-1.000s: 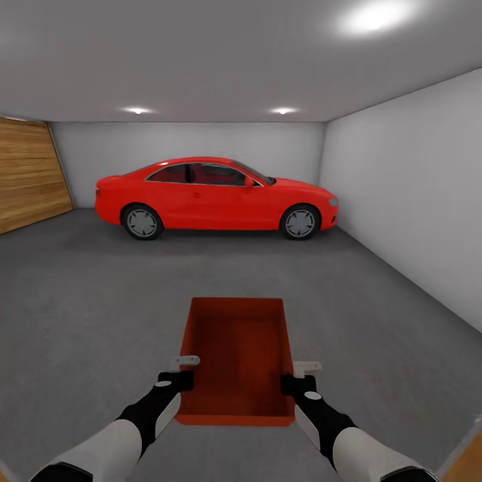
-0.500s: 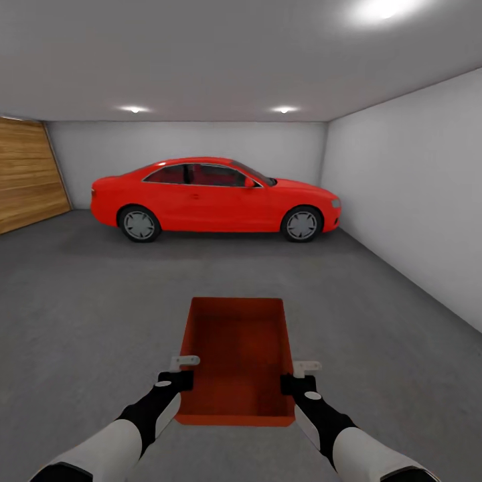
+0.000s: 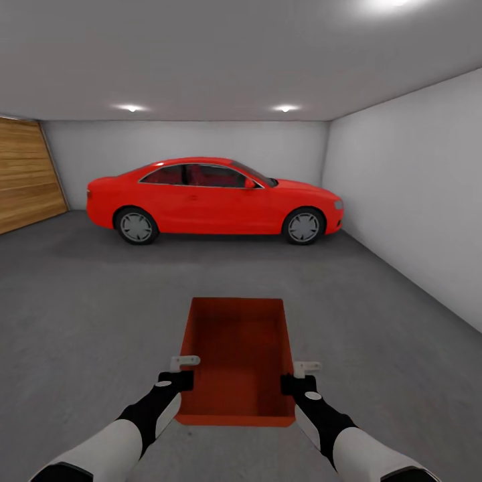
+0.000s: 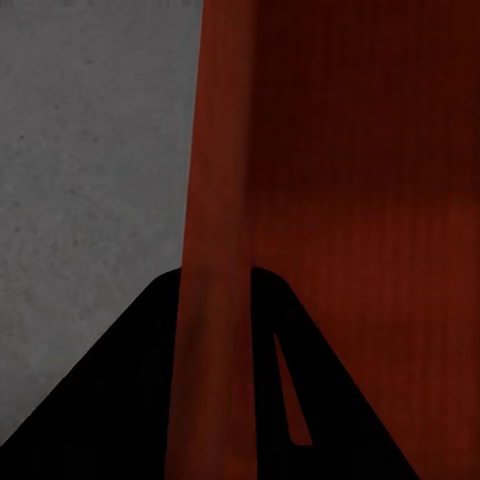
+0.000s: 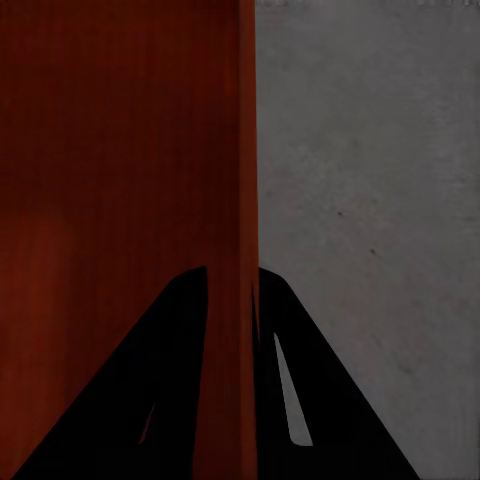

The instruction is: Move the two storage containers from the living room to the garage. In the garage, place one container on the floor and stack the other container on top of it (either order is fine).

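1. While the wood-plank door (image 3: 27,174) stands left of the red car (image 3: 214,199), the left gripper (image 3: 182,372) pinches the storage container's (image 3: 237,358) left wall.
2. Nearer than the car, the container hangs above the grey floor (image 3: 80,308).
3. The right gripper (image 3: 300,376) clamps its right wall.

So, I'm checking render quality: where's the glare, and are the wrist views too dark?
Head view: a ceiling light blows out white; the car looks sharp. Both wrist views: fingers are black silhouettes, the bin wall shaded dark red.
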